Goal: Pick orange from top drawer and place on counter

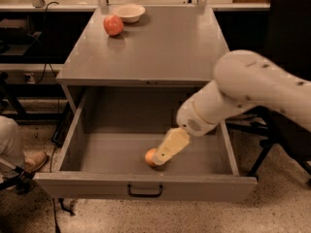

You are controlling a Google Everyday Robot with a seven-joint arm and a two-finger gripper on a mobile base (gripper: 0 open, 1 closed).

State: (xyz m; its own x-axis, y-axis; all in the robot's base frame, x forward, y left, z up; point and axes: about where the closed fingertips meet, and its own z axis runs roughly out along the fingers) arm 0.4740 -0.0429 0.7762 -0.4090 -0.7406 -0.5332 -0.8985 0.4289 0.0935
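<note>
The top drawer [146, 186] of the grey cabinet stands pulled open, with a small black handle [145, 191] on its front panel. The orange [149, 156] lies on the drawer floor near the front, partly covered. My gripper [160, 158] reaches down into the drawer from the right on a white arm, its cream-coloured fingers [170, 146] lying over the orange's right side but not yet touching it. The counter [150, 40] is the flat grey top of the cabinet, behind the drawer.
A reddish apple-like fruit [113, 25] and a shallow white bowl [129, 12] sit at the back left of the counter. A person's shoe and leg [19, 161] are at the left on the floor. A black chair [286, 130] stands to the right.
</note>
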